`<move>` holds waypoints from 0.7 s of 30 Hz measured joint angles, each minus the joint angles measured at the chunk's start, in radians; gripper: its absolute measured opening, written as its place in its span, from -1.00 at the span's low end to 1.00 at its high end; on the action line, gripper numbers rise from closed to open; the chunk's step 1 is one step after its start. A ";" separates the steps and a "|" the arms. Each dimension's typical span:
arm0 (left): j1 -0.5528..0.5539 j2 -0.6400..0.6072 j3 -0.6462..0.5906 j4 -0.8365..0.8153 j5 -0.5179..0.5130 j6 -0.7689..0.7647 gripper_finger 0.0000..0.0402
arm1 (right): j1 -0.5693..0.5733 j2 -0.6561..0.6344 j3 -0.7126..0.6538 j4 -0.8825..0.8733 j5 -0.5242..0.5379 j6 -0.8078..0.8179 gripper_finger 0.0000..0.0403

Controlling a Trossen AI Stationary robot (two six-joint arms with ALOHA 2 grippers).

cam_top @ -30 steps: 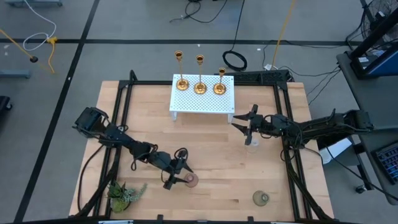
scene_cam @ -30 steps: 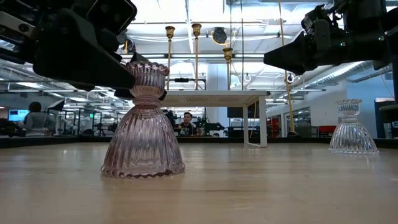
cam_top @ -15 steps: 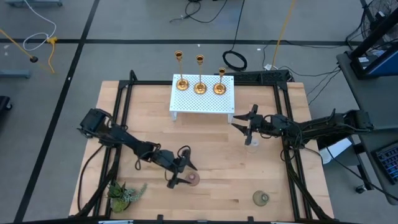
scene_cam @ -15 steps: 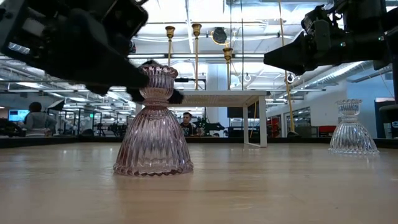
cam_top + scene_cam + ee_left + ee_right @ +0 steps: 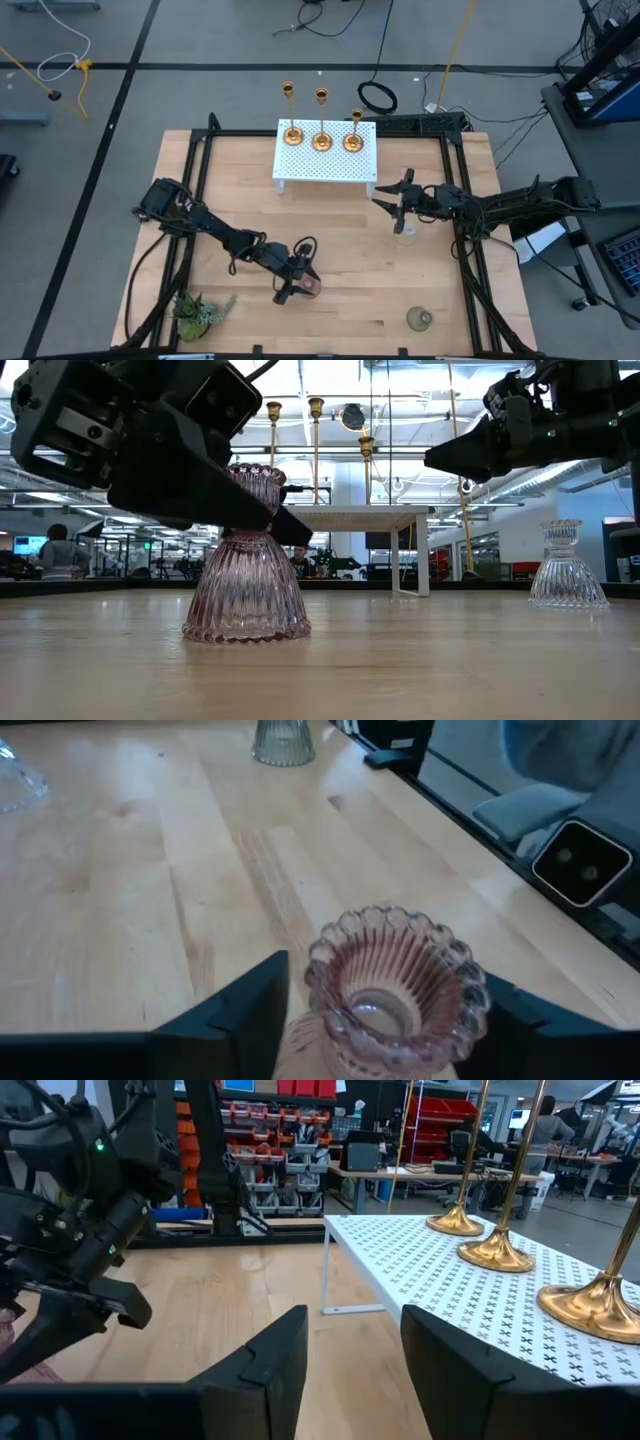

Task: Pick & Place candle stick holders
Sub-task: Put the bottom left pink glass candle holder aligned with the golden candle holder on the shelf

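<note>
Nearest the front edge of the wooden table, stood a green glass holder alone, with a leafy plant sprig at the front left corner. Just behind, reached in low from the left: the left gripper, fingers spread wide to either side of the pink glass holder, which stood upright on the wood. Seen from the left wrist, sat the pink holder's scalloped rim between the two dark fingers with a gap on each side, not clamped; from table height, crossed in front of its neck by the dark gripper body. Farther back on the right side, hung the right gripper above the table, fingers parted with open air between them and nothing held. Directly under it in the overhead view, stood the clear glass holder upright on the table, well apart from the pink one. Farthest back, spanned the middle rear of the table a white perforated rack, and on its far edge stood three gold candlesticks upright in a row, round bases near one another. Beyond the table, glimpsed from table height, sat a person in the room behind.
</note>
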 joint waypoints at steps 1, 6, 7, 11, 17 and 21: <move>0.000 0.000 0.000 -0.005 0.006 0.002 0.00 | 0.000 0.000 0.000 -0.001 0.000 0.000 -0.23; 0.000 -0.001 0.000 -0.004 0.008 0.006 -0.34 | 0.000 0.000 0.000 -0.003 0.000 0.000 -0.23; 0.000 -0.001 0.000 -0.002 0.009 0.006 -0.35 | 0.000 0.000 0.000 -0.002 0.000 0.000 -0.23; 0.004 -0.001 0.000 0.006 0.008 0.005 -0.35 | 0.000 0.000 0.000 -0.001 0.000 0.000 -0.23; 0.023 0.000 0.000 0.035 -0.003 0.017 -0.27 | 0.000 0.000 0.000 -0.001 0.000 0.001 -0.23; 0.043 0.000 0.000 0.066 -0.004 0.029 -0.28 | 0.000 0.000 0.000 -0.001 0.000 0.001 -0.23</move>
